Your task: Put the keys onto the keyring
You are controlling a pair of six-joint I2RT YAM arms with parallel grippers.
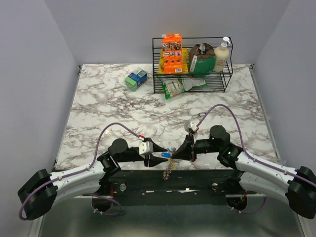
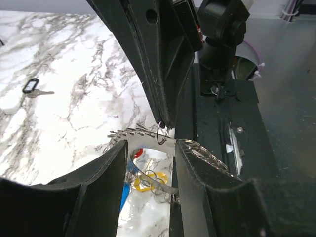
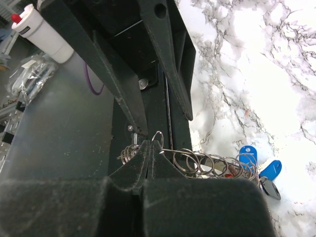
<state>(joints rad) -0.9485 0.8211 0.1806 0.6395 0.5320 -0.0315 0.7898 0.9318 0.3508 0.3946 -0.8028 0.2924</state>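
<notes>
The keyring (image 3: pixel 207 160) is pinched partway along by the clamped right gripper (image 3: pixel 148 148) — its coiled length laid crosswise between the half-parted, apparently empty fingers of the left gripper (image 2: pixel 150 148) — with the keys (image 2: pixel 143 183) bunched just beneath, nearer the left.

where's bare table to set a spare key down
Widest bare marble: left half of the table, between the green box and the left hand. A narrower band between the wire rack and the right hand, with a cable arching over it. Crowded: the near edge's middle, where both hands meet at the keyring and keys.
</notes>
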